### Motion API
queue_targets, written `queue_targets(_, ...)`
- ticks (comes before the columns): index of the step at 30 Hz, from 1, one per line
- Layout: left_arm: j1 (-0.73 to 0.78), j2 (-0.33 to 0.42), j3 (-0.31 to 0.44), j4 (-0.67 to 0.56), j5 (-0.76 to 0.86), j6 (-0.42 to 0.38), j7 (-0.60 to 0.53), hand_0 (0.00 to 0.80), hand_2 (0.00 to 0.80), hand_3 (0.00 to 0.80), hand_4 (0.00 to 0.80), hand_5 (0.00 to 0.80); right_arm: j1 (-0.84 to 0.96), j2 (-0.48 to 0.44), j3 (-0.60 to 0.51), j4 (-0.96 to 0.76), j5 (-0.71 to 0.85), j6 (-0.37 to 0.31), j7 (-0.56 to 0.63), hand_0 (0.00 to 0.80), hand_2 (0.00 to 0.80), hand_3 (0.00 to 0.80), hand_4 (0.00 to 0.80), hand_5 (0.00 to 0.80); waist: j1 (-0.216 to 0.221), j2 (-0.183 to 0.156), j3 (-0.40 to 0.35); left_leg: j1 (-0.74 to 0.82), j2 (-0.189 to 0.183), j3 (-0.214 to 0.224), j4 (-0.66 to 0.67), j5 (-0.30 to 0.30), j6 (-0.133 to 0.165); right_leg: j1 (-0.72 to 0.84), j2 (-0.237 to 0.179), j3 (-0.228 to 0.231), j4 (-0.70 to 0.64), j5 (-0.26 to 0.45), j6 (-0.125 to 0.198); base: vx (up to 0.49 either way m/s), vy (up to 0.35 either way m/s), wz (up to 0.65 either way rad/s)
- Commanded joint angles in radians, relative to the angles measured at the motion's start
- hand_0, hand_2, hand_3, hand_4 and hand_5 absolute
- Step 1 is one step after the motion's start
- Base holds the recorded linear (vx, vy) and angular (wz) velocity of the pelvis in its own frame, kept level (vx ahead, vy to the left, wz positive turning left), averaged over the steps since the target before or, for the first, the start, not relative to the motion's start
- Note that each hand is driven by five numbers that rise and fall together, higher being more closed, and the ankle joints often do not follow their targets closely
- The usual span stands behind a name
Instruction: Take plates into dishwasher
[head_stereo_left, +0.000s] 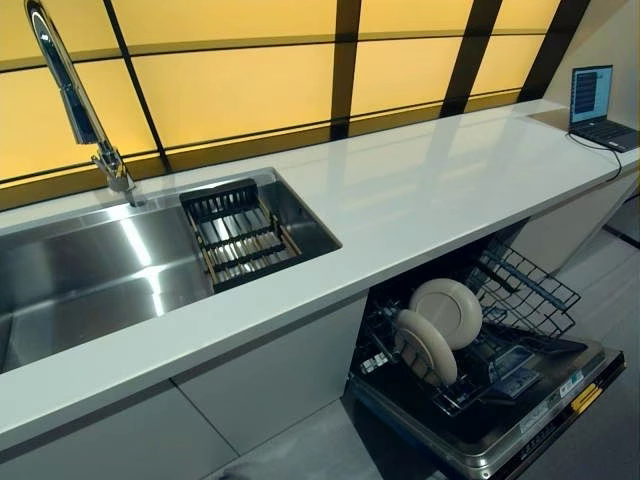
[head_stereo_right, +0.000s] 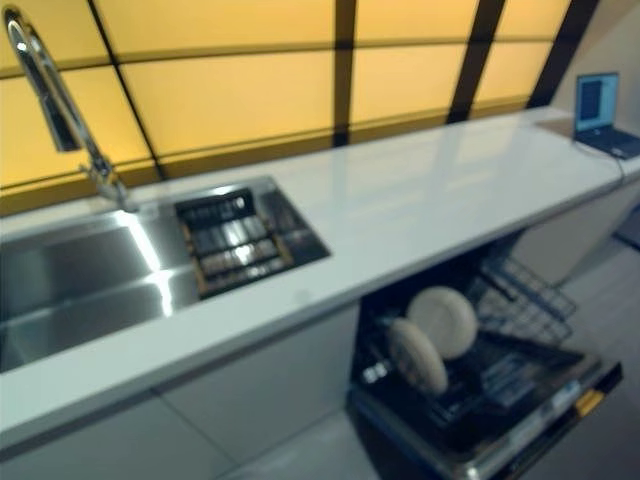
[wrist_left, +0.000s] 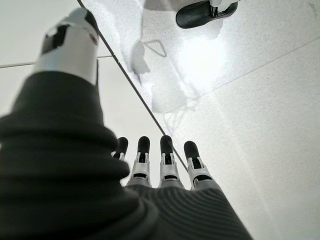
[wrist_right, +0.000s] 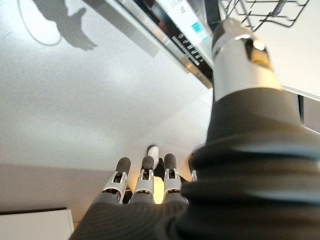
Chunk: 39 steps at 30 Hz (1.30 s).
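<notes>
Fingers, left hand (wrist_left: 165, 167): mine hang straight and relaxed, side by side, holding nothing; the thumb (wrist_left: 70, 42) stands apart from them.
Fingers, right hand (wrist_right: 145, 180): likewise straight and loose, empty, thumb (wrist_right: 242, 55) held off to one side.
Left arm pose: down at my side, hand pointing at the pale floor (wrist_left: 260, 100), touching nothing.
Right arm pose: also lowered, hand aimed at the floor, with the edge of the open dishwasher door (wrist_right: 180, 35) showing past the thumb.
Plates (head_stereo_left: 447, 312): two pale ones stand on edge, one just in front of the other, in the lower rack (head_stereo_left: 470, 385) of the open dishwasher (head_stereo_left: 520, 435) under the counter.
Counter (head_stereo_left: 420, 190): white, running across my head views; neither hand shows there.
Sink (head_stereo_left: 90, 270): steel, set in the counter, with a dark drying rack (head_stereo_left: 240, 235) in its right end and a tall tap (head_stereo_left: 75, 100) behind.
Laptop (head_stereo_left: 598, 105): open at the far right end of the counter.
</notes>
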Motion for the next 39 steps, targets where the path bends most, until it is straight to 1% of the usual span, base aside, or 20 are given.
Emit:
queue_targets(1, 0.0, 0.046, 0.074, 0.025, 0.017, 0.03, -0.007, 0.0, 0.0, 0.0, 0.0, 0.0, -0.023, -0.039, 0.014, 0.009, 0.0, -0.013, -0.025, 0.0, 0.0, 0.0, 0.0, 0.0, 0.048, -0.039, 0.031, 0.098, -0.045, 0.061, 0.02, -0.076, 0.047, 0.026, -0.041, 0.002, -0.189, 0.255, 0.153, -0.191, -0.48, -0.24)
queue_targets(2, 0.015, 0.061, 0.096, 0.041, 0.014, 0.039, -0.026, 0.0, 0.0, 0.0, 0.0, 0.0, -0.027, -0.003, 0.02, 0.006, 0.011, -0.011, -0.034, 0.0, 0.0, 0.0, 0.0, 0.0, 0.055, -0.035, 0.038, 0.087, -0.017, 0.077, 0.025, -0.073, 0.041, 0.038, -0.113, 0.041, -0.2, 0.303, 0.183, -0.116, -0.478, -0.26)
queue_targets(4, 0.038, 0.08, 0.125, 0.061, 0.017, 0.047, -0.046, 0.0, 0.0, 0.0, 0.0, 0.0, -0.015, 0.061, 0.026, -0.009, 0.032, -0.011, -0.046, 0.0, 0.0, 0.0, 0.0, 0.0, 0.067, -0.037, 0.046, 0.07, 0.021, 0.085, 0.04, -0.074, 0.029, 0.055, -0.211, 0.093, -0.229, 0.392, 0.227, -0.096, -0.609, -0.24)
queue_targets(5, 0.043, 0.091, 0.14, 0.069, 0.017, 0.053, -0.05, 0.0, 0.0, 0.0, 0.0, 0.0, -0.008, 0.092, 0.025, -0.012, 0.048, -0.012, -0.045, 0.0, 0.0, 0.0, 0.0, 0.0, 0.073, -0.04, 0.049, 0.065, 0.046, 0.091, 0.051, -0.074, 0.018, 0.058, -0.261, 0.1, -0.253, 0.437, 0.247, -0.049, -0.537, -0.15)
queue_targets(6, 0.045, 0.097, 0.147, 0.073, 0.015, 0.054, -0.051, 0.0, 0.0, 0.0, 0.0, 0.0, -0.005, 0.107, 0.025, -0.012, 0.06, -0.011, -0.044, 0.0, 0.0, 0.0, 0.0, 0.0, 0.076, -0.041, 0.051, 0.064, 0.063, 0.093, 0.058, -0.074, 0.01, 0.058, -0.284, 0.102, -0.268, 0.459, 0.256, -0.095, -0.699, -0.24)
queue_targets(7, 0.035, 0.108, 0.159, 0.075, 0.012, 0.057, -0.046, 0.0, 0.0, 0.0, 0.0, 0.0, -0.01, 0.15, 0.031, -0.008, 0.081, -0.014, -0.055, 0.0, 0.0, 0.0, 0.0, 0.0, 0.091, -0.043, 0.06, 0.048, 0.118, 0.096, 0.081, -0.075, -0.01, 0.061, -0.337, 0.083, -0.303, 0.496, 0.273, -0.145, -0.699, -0.34)
queue_targets(8, 0.023, 0.11, 0.163, 0.069, 0.003, 0.057, -0.035, 0.0, 0.0, 0.0, 0.0, 0.0, -0.019, 0.179, 0.039, -0.004, 0.112, -0.017, -0.064, 0.0, 0.0, 0.0, 0.0, 0.0, 0.099, -0.047, 0.069, 0.034, 0.158, 0.101, 0.106, -0.083, -0.024, 0.059, -0.356, 0.056, -0.32, 0.506, 0.277, -0.174, -0.694, -0.3)
queue_targets(9, 0.019, 0.11, 0.165, 0.063, -0.004, 0.054, -0.029, 0.0, 0.0, 0.0, 0.0, 0.0, -0.025, 0.194, 0.045, -0.007, 0.124, -0.014, -0.07, 0.0, 0.0, 0.0, 0.0, 0.0, 0.101, -0.051, 0.074, 0.031, 0.179, 0.105, 0.118, -0.088, -0.031, 0.051, -0.364, 0.044, -0.325, 0.514, 0.277, -0.155, -0.61, -0.27)
queue_targets(10, 0.008, 0.105, 0.166, 0.049, -0.011, 0.038, -0.009, 0.0, 0.0, 0.0, 0.0, 0.0, -0.032, 0.235, 0.067, 0.002, 0.136, -0.017, -0.086, 0.0, 0.0, 0.0, 0.0, 0.0, 0.106, -0.061, 0.084, 0.011, 0.225, 0.115, 0.143, -0.085, -0.044, 0.05, -0.342, 0.017, -0.294, 0.459, 0.273, -0.113, -0.518, -0.15)
queue_targets(12, 0.011, 0.09, 0.176, 0.008, -0.03, 0.035, 0.022, 0.0, 0.0, 0.0, 0.0, 0.0, -0.029, 0.286, 0.077, -0.02, 0.173, -0.018, -0.094, 0.0, 0.0, 0.0, 0.0, 0.0, 0.123, -0.064, 0.087, -0.006, 0.249, 0.119, 0.167, -0.083, -0.055, 0.057, -0.316, -0.032, -0.261, 0.412, 0.269, -0.156, -0.43, -0.02)
queue_targets(14, 0.004, 0.073, 0.173, -0.038, -0.069, 0.039, 0.025, 0.0, 0.0, 0.0, 0.0, 0.0, -0.057, 0.307, 0.103, -0.034, 0.253, -0.042, -0.106, 0.0, 0.0, 0.0, 0.0, 0.0, 0.122, -0.044, 0.108, -0.009, 0.251, 0.108, 0.132, -0.046, -0.073, 0.028, -0.293, -0.022, -0.233, 0.377, 0.263, -0.264, -0.125, -0.08)
queue_targets(17, -0.035, 0.03, 0.156, -0.066, -0.094, 0.0, 0.001, 0.0, 0.0, 0.0, 0.0, 0.0, -0.099, 0.33, 0.115, -0.047, 0.292, -0.092, -0.085, 0.0, 0.0, 0.0, 0.0, 0.0, 0.121, -0.001, 0.129, -0.027, 0.243, 0.124, 0.044, 0.03, -0.085, 0.009, -0.27, -0.025, -0.2, 0.313, 0.245, -0.257, 0.053, -0.08)
queue_targets(19, -0.055, 0.011, 0.139, -0.082, -0.121, -0.008, 0.003, 0.0, 0.0, 0.0, 0.0, 0.0, -0.109, 0.344, 0.119, -0.045, 0.353, -0.11, -0.097, 0.0, 0.0, 0.0, 0.0, 0.0, 0.122, 0.016, 0.131, -0.036, 0.238, 0.129, 0.011, 0.059, -0.098, 0.016, -0.271, -0.038, -0.19, 0.291, 0.241, -0.05, 0.004, -0.1)
queue_targets(21, -0.021, -0.017, 0.136, -0.08, -0.105, -0.018, -0.023, 0.0, 0.0, 0.0, 0.0, 0.0, -0.081, 0.364, 0.101, -0.033, 0.329, -0.136, -0.116, 0.0, 0.0, 0.0, 0.0, 0.0, 0.12, 0.031, 0.117, -0.016, 0.225, 0.126, -0.03, 0.088, -0.107, 0.043, -0.275, -0.043, -0.19, 0.28, 0.242, 0.155, 0.01, 0.0)
queue_targets(26, 0.035, -0.016, 0.135, -0.081, -0.091, -0.033, -0.025, 0.0, 0.0, 0.0, 0.0, 0.0, -0.064, 0.361, 0.067, 0.009, 0.372, -0.154, -0.116, 0.0, 0.0, 0.0, 0.0, 0.0, 0.113, 0.063, 0.116, 0.005, 0.192, 0.112, -0.049, 0.083, -0.107, 0.033, -0.31, -0.037, -0.185, 0.291, 0.248, 0.078, 0.061, 0.05)
queue_targets(28, 0.04, -0.014, 0.142, -0.066, -0.087, -0.037, -0.017, 0.0, 0.0, 0.0, 0.0, 0.0, -0.074, 0.357, 0.053, 0.035, 0.4, -0.18, -0.098, 0.0, 0.0, 0.0, 0.0, 0.0, 0.113, 0.076, 0.125, 0.0, 0.178, 0.105, -0.039, 0.073, -0.103, 0.019, -0.325, -0.024, -0.17, 0.288, 0.25, -0.024, 0.083, 0.04)
queue_targets(31, 0.037, -0.008, 0.163, -0.033, -0.099, -0.064, 0.001, 0.0, 0.0, 0.0, 0.0, 0.0, -0.085, 0.368, 0.03, 0.072, 0.462, -0.259, -0.084, 0.0, 0.0, 0.0, 0.0, 0.0, 0.109, 0.105, 0.151, -0.03, 0.152, 0.102, 0.005, 0.053, -0.098, -0.009, -0.364, -0.011, -0.137, 0.292, 0.251, -0.072, 0.071, 0.04)
queue_targets(33, 0.03, -0.009, 0.163, -0.028, -0.099, -0.064, 0.008, 0.0, 0.0, 0.0, 0.0, 0.0, -0.083, 0.376, 0.026, 0.085, 0.5, -0.276, -0.066, 0.0, 0.0, 0.0, 0.0, 0.0, 0.107, 0.114, 0.157, -0.04, 0.146, 0.106, 0.031, 0.043, -0.097, -0.017, -0.378, -0.009, -0.116, 0.287, 0.249, -0.056, 0.041, 0.13)
queue_targets(37, 0.017, -0.02, 0.156, -0.034, -0.123, -0.059, 0.013, 0.0, 0.0, 0.0, 0.0, 0.0, -0.088, 0.385, 0.013, 0.086, 0.599, -0.285, -0.051, 0.0, 0.0, 0.0, 0.0, 0.0, 0.104, 0.128, 0.172, -0.052, 0.142, 0.117, 0.09, 0.01, -0.098, -0.037, -0.412, -0.003, -0.058, 0.267, 0.244, -0.048, 0.052, 0.16)
queue_targets(39, 0.01, -0.035, 0.153, -0.038, -0.137, -0.062, 0.011, 0.0, 0.0, 0.0, 0.0, 0.0, -0.096, 0.39, 0.009, 0.084, 0.644, -0.274, -0.032, 0.0, 0.0, 0.0, 0.0, 0.0, 0.103, 0.137, 0.179, -0.071, 0.133, 0.111, 0.128, -0.006, -0.094, -0.059, -0.428, 0.017, -0.023, 0.255, 0.24, -0.041, 0.081, 0.24)
